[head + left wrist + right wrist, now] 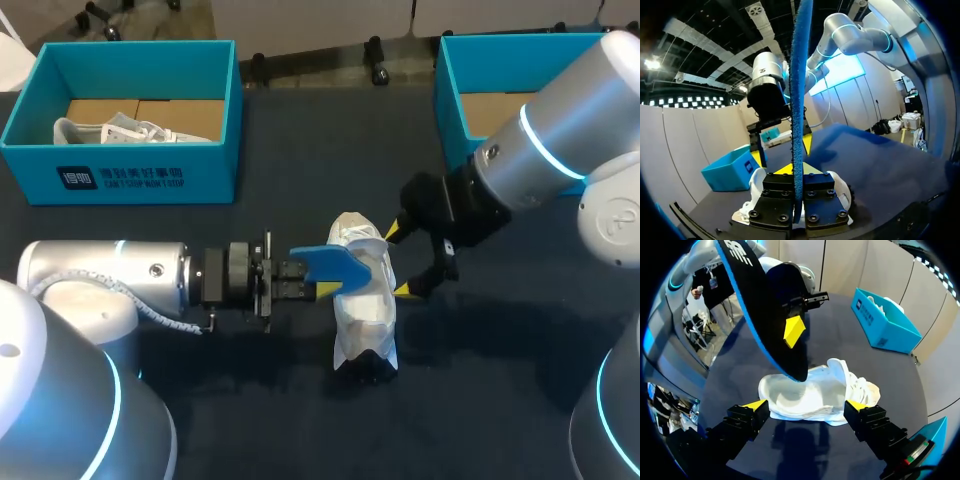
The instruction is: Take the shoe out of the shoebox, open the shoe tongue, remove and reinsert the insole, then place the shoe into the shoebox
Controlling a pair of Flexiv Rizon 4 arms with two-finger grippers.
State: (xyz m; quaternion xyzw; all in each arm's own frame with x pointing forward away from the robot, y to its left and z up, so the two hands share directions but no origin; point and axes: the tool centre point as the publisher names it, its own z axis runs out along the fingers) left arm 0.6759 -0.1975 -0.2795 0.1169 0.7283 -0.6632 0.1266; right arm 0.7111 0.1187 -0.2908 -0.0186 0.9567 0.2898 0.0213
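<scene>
A white shoe (365,310) lies on the dark table (250,400), its opening turned toward the right gripper (400,262). That gripper's yellow-tipped fingers are spread wide, just beside the shoe; contact cannot be told. The left gripper (322,280), on the shoe's other side, is pinched on a blue insole (335,265), held on edge above the shoe. An open teal shoebox (120,165) stands well apart from the shoe, behind the left gripper.

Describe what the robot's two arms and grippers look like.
Left arm and right arm: rounded silver-grey tubes with glowing light-blue joint rings; a pale cable runs along the left one. Left gripper and right gripper: black, blocky, yellow-tipped.
</scene>
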